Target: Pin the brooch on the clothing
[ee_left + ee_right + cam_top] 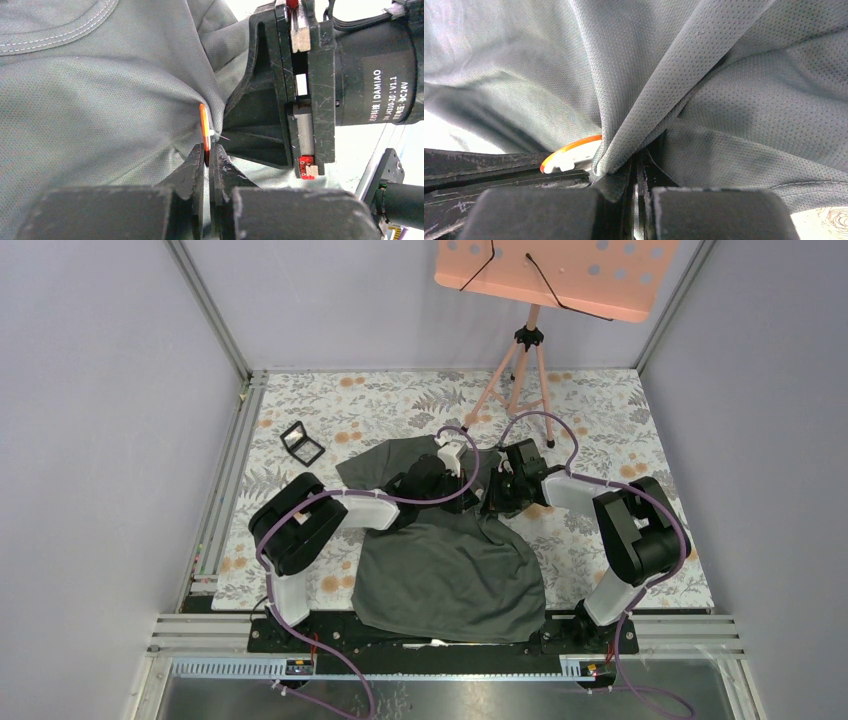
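Observation:
The dark grey-green T-shirt (450, 575) lies between the arms, its upper part bunched up where the grippers meet. My left gripper (207, 152) is shut on the brooch (204, 127), a thin orange disc seen edge-on, pressed against a ridge of the shirt (100, 100); its pin tip (223, 137) sticks out to the right. My right gripper (636, 165) is shut on a fold of the shirt (664, 100). In the right wrist view the brooch (569, 152) shows just left of that fold, white-backed with an orange rim. In the top view the left gripper (462, 490) and right gripper (492, 495) are close together.
A small black square case (302, 443) lies open on the floral tablecloth (600, 420) at the back left. A pink stand on a tripod (525, 350) rises at the back. The right gripper's body (300, 95) fills the right of the left wrist view.

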You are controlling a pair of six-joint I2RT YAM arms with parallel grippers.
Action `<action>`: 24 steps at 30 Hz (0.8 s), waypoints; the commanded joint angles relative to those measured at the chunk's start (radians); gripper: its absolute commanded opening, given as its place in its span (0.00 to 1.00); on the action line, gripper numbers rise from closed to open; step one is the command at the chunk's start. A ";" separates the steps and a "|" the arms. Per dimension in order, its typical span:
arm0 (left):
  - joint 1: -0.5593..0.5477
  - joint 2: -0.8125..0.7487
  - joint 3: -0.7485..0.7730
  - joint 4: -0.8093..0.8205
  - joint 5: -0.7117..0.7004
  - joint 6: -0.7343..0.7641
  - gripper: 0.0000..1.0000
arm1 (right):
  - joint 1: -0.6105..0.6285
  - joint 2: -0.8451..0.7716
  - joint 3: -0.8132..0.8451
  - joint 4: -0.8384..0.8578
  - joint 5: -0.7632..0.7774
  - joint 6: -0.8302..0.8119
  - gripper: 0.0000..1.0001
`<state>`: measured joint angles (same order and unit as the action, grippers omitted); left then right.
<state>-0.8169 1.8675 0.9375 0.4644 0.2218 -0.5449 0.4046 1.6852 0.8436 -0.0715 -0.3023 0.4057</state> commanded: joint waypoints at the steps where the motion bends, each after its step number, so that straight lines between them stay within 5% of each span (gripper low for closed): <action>1: -0.062 -0.091 0.023 0.161 0.157 -0.020 0.00 | 0.005 0.019 0.046 0.079 0.006 0.020 0.00; 14: -0.062 -0.148 0.009 0.076 0.126 0.004 0.00 | 0.002 -0.035 0.030 0.036 0.017 0.023 0.00; 24: 0.010 -0.135 0.002 0.048 0.184 -0.034 0.00 | -0.007 -0.287 -0.052 -0.081 0.088 -0.073 0.46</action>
<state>-0.8257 1.7569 0.9207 0.4206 0.2771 -0.5442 0.3908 1.5043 0.8032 -0.1326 -0.2226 0.3771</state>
